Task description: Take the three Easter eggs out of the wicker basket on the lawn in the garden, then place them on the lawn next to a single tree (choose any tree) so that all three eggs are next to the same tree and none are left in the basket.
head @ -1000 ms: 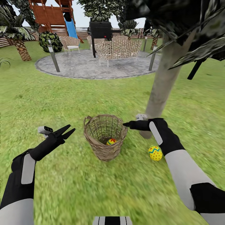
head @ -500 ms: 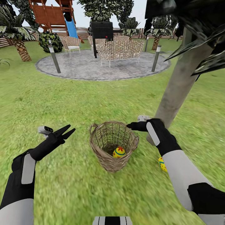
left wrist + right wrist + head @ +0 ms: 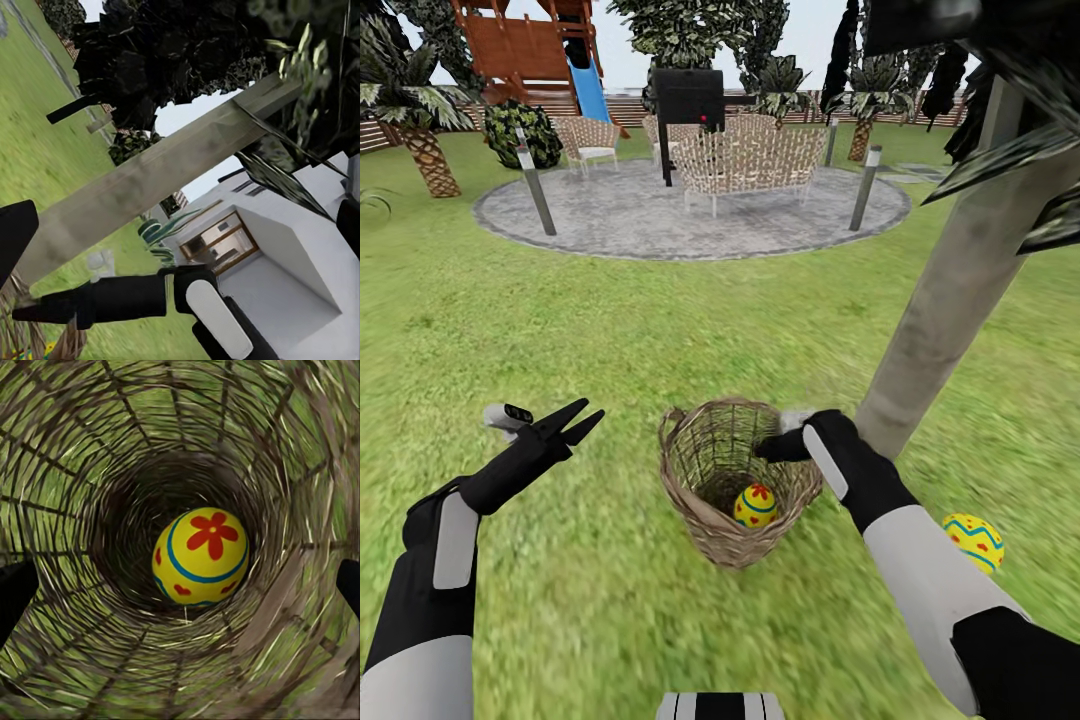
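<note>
The wicker basket [image 3: 712,462] stands on the lawn [image 3: 610,330] just left of the tree [image 3: 945,310]. One yellow Easter egg [image 3: 756,505] with a red flower and blue band lies at its bottom, seen close up as the egg [image 3: 201,556] in the right wrist view, ringed by the woven basket wall [image 3: 75,472]. A second egg [image 3: 973,540] with blue zigzags rests on the grass near the trunk, right of my right forearm. My right gripper [image 3: 768,450] hangs open over the basket's mouth, pointing in. My left gripper [image 3: 578,422] is open over grass left of the basket.
A grey round patio [image 3: 610,215] with wicker chairs, a black grill [image 3: 687,98] and short lamp posts lies ahead. A play set with a blue slide [image 3: 588,92] stands at the far left. Low dark leaves [image 3: 1010,150] hang from the tree at the upper right.
The whole view has shifted, so the camera moved. My right gripper has come in from the basket's right side over its mouth. The left arm has kept its pose.
</note>
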You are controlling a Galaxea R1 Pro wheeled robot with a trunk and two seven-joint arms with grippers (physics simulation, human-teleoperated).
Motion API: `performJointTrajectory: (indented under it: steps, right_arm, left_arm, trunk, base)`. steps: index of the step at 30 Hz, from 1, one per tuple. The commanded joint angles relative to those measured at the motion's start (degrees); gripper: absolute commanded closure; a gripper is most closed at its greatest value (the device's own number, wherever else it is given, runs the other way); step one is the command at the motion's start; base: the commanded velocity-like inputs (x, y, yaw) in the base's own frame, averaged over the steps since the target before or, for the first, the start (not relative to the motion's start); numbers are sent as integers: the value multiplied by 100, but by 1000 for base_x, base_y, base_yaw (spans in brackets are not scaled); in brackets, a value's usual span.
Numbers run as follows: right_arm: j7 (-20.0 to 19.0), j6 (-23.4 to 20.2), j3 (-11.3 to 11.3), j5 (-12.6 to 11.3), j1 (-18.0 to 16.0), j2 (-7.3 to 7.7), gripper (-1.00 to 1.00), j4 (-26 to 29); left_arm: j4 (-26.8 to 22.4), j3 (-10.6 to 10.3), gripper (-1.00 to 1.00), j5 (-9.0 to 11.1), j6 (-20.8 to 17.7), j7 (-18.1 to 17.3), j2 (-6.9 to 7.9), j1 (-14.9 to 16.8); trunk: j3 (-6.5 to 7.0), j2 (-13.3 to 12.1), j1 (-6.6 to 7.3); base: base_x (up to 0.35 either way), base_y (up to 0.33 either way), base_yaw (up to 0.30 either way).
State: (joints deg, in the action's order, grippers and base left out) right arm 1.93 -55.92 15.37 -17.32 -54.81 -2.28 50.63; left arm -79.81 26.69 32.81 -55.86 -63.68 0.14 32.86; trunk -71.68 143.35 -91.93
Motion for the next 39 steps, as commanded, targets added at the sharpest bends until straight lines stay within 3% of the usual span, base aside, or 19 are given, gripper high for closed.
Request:
performJointTrajectory:
  steps: [1,9,15,26,35,39]
  right_arm:
    - [28,-77,14,-17,0,-4,-100,-64]
    - [782,-146,20,-14,4,-201,-100,-481]
    - [805,-114,25,-2,6,-255,-100,-464]
    - [785,-103,20,-41,6,-273,-100,-515]
    - [807,-88,12,-31,6,-275,-100,-1020]
    - [836,99,-5,-21,6,-252,-100,-1116]
  left_arm:
    - [1,6,-100,7,-30,-12,-2,2]
    - [-3,3,-100,7,-43,-13,-5,1]
    - [-6,3,-100,7,-37,-15,-5,1]
    - [-1,3,-100,7,-32,-13,-5,2]
    - [0,3,-100,9,-30,-22,-5,1]
    - [1,3,-100,7,-30,-16,-5,1]
  trunk:
    - [-4,2,1]
    - [-4,2,1]
    - [-4,2,1]
    - [-4,2,1]
    - [-4,2,1]
    - [-93,7,-9]
  base:
    - [2,2,0]
    - [175,107,0]
    - [268,176,0]
    - [33,117,0]
    - [4,19,0]
    - [0,0,0]
